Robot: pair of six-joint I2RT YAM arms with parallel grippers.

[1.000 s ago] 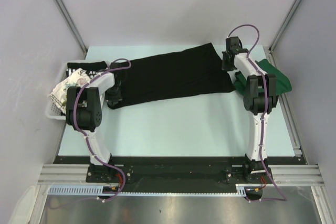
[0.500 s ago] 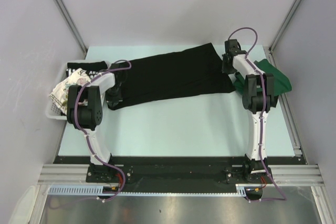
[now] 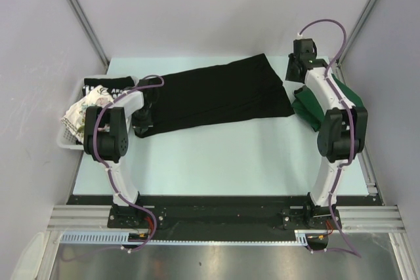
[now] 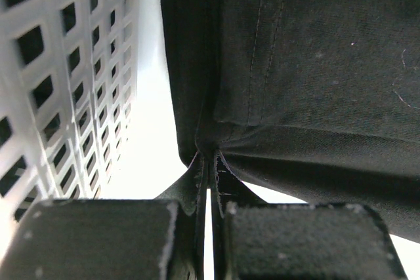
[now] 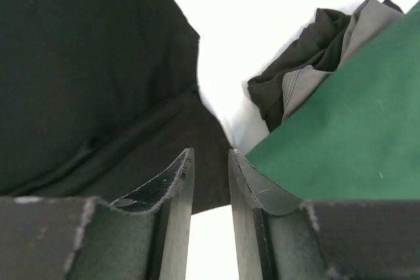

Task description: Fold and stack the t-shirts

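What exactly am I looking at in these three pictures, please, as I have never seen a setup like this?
These are two robot arms bolted at the near edge of a pale table. The wide picture comes from a fixed camera above and behind them. The other two come from small cameras on each wrist, looking past that arm's own fingers. A large black t-shirt lies spread across the table, and a green t-shirt lies at the right. A white slatted basket at the left holds a lettered black shirt and a floral one. The left end effector pinches the black t-shirt's edge beside the basket. The right end effector holds nothing; its fingers stand slightly apart above the gap between the black and green shirts.
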